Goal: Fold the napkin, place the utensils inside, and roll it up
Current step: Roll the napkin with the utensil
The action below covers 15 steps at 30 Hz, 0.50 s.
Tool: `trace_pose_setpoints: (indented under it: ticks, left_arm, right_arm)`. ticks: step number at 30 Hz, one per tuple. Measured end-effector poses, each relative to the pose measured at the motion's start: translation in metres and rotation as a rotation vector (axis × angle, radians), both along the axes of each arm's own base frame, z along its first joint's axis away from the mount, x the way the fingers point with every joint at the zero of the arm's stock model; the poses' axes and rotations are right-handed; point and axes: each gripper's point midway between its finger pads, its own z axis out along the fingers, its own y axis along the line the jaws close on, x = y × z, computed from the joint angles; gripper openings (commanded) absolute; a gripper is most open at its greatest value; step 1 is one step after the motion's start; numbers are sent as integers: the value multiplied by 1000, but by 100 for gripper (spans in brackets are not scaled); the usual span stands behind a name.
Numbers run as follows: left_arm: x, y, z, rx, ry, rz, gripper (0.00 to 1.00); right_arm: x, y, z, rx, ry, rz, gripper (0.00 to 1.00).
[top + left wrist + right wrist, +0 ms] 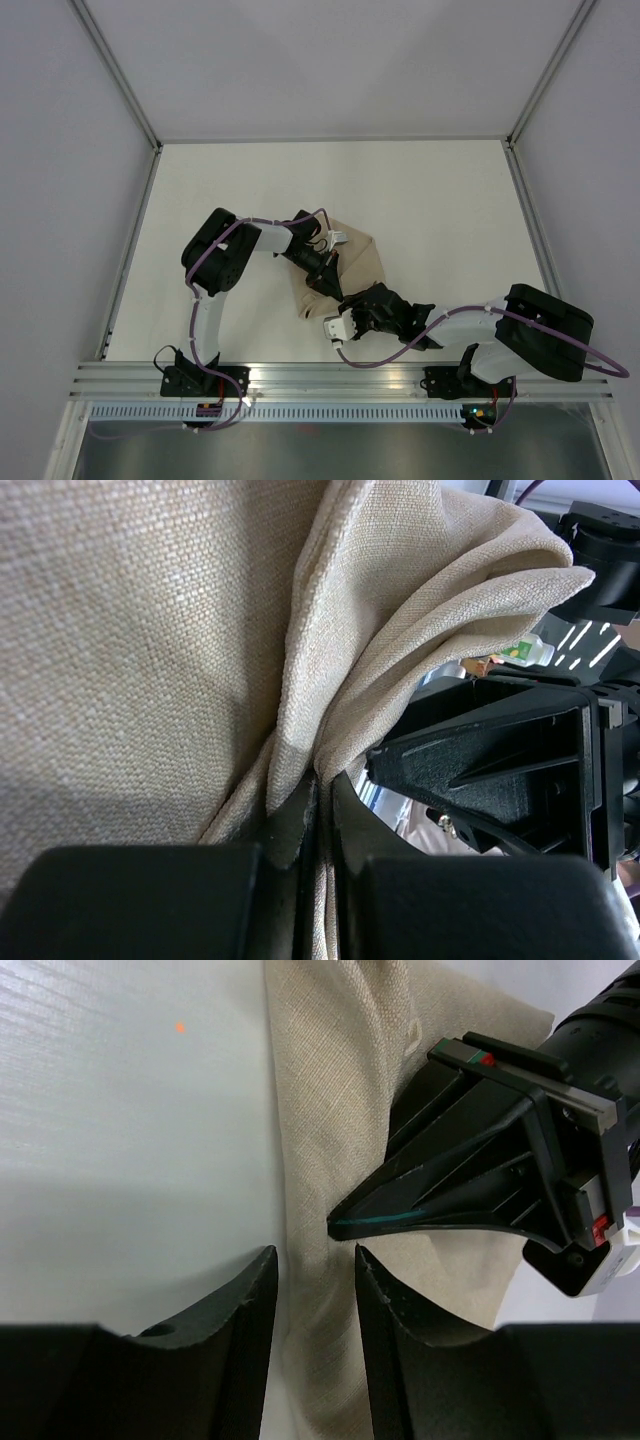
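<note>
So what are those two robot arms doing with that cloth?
They are working on the napkin on the table. The left gripper is pinched shut on a bunched fold of it. The right gripper is open just beside it, with its fingers either side of the napkin's edge. No utensils show in any view.

white table [430, 190] | orange dot [180, 1028] on it | grey walls [50, 150]

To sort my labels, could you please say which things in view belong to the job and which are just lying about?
Job: plain tan cloth napkin; left end effector, shut on its fold; right end effector, open around its edge. No utensils visible.
Merely there: white table; grey metal rail along its near edge.
</note>
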Motion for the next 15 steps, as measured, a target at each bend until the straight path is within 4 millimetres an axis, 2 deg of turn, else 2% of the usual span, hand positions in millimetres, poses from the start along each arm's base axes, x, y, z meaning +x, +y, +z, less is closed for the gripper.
trace_pose_setpoints:
  ticks: [5, 13, 15]
  left_arm:
    - [-1, 0, 0, 1, 13, -1, 2]
    - [-1, 2, -1, 7, 19, 0, 2]
    - [-1, 3, -1, 8, 19, -1, 2]
  right_arm:
    - [3, 6, -1, -8, -7, 12, 40]
    - [2, 8, -5, -75, 24, 34, 17]
    - [2, 9, -4, -91, 41, 39, 15]
